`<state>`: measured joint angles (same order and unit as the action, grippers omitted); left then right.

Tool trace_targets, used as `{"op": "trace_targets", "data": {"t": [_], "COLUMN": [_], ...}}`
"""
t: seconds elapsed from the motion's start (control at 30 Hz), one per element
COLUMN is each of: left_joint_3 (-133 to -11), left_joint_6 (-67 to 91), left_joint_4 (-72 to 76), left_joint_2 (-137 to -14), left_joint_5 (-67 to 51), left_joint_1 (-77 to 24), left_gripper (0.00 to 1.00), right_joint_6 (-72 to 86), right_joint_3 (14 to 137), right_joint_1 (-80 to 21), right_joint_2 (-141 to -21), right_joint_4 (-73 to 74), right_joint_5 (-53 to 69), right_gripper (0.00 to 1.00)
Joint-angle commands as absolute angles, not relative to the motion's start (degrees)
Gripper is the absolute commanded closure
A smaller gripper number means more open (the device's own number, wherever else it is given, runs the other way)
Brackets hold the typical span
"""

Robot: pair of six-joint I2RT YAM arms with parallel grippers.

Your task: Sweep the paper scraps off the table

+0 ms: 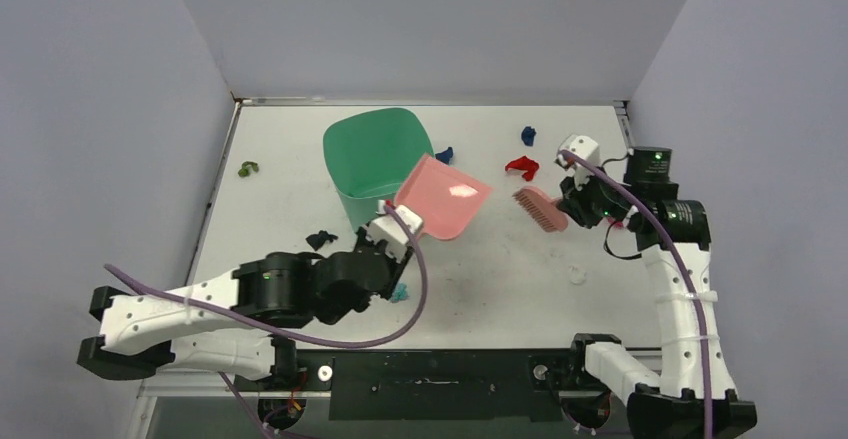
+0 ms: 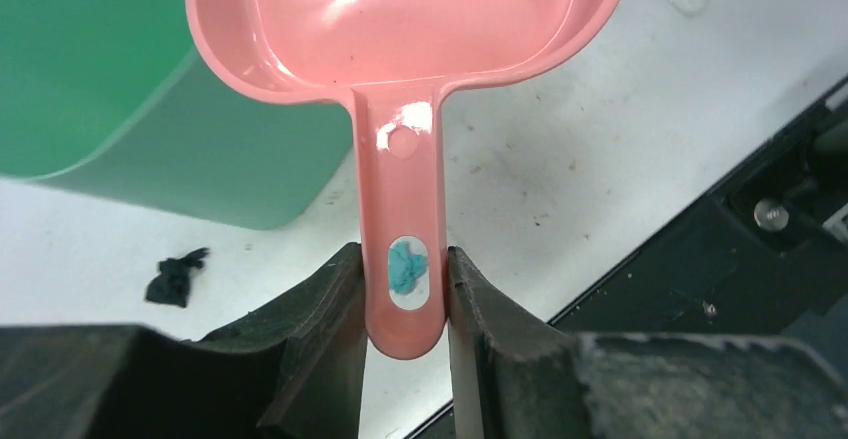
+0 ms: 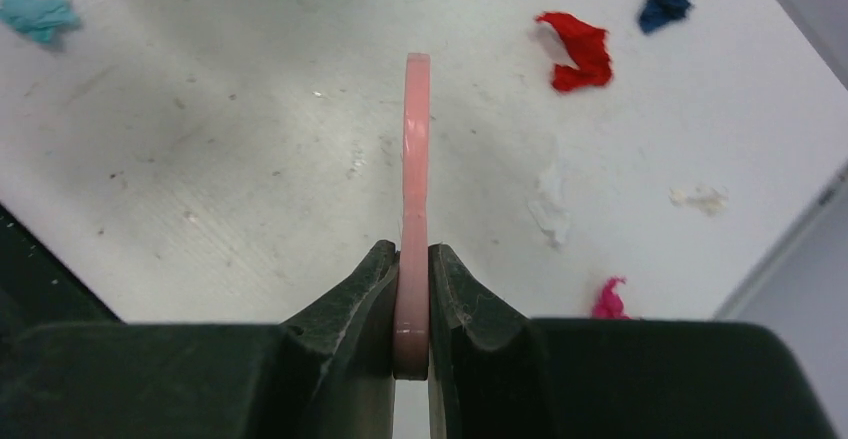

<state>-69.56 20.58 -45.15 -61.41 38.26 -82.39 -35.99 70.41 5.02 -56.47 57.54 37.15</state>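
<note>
So the paper scraps lay scattered on the surface: red and blue far right, black and teal near left. The left pincer gripped the pink dustpan by its handle beside the green bin, probably for dumping. The right pincer was clamped on the brush near the red scrap, ready to sweep.

Pink dustpan, pink brush, green bin, white table, red scrap, blue scrap.

Crumpled paper scraps (red, blue, black, olive, teal) lie scattered on the white table
</note>
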Motion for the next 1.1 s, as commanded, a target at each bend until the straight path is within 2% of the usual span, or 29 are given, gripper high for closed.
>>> {"op": "trace_targets", "data": {"t": [0.0,0.23,0.43,0.53,0.6,0.8,0.97,1.07], "left_joint_3": [-76.65,-83.79,-85.16,-86.42,-86.31,-84.77,-85.25,-85.9], "left_joint_6": [25.8,29.89,37.43,46.36,49.28,50.98,51.21,50.13], "left_joint_4": [-58.71,-70.38,-78.58,-87.41,-91.62,-91.74,-91.73,-91.7], "left_joint_2": [-54.91,-49.15,-44.35,-45.22,-45.22,-39.06,-33.61,-33.24], "left_joint_5": [50.86,60.02,67.09,70.54,72.03,70.02,68.42,67.97], "left_joint_1": [-82.96,-83.06,-82.46,-81.27,-79.54,-70.21,-66.78,-65.27], "left_gripper": [1.0,1.0,1.0,1.0,1.0,1.0,1.0,1.0], "right_joint_6": [-34.9,-39.11,-41.86,-39.44,-36.58,-29.96,-30.49,-34.2], "right_joint_3": [75.26,79.42,83.23,86.93,89.15,101.99,108.44,111.18], "right_joint_1": [-10.25,-23.42,-33.82,-40.87,-46.84,-63.42,-78.39,-83.56], "right_joint_2": [-60.99,-70.85,-76.9,-81.51,-84.28,-97.41,-106.54,-110.77], "right_joint_4": [57.11,62.06,65.47,64.38,61.77,56.15,49.62,46.02], "right_joint_5": [36.51,45.81,47.37,45.93,43.15,32.39,13.02,2.5], "right_gripper": [0.95,0.95,0.95,0.95,0.95,0.95,0.95,0.95]}}
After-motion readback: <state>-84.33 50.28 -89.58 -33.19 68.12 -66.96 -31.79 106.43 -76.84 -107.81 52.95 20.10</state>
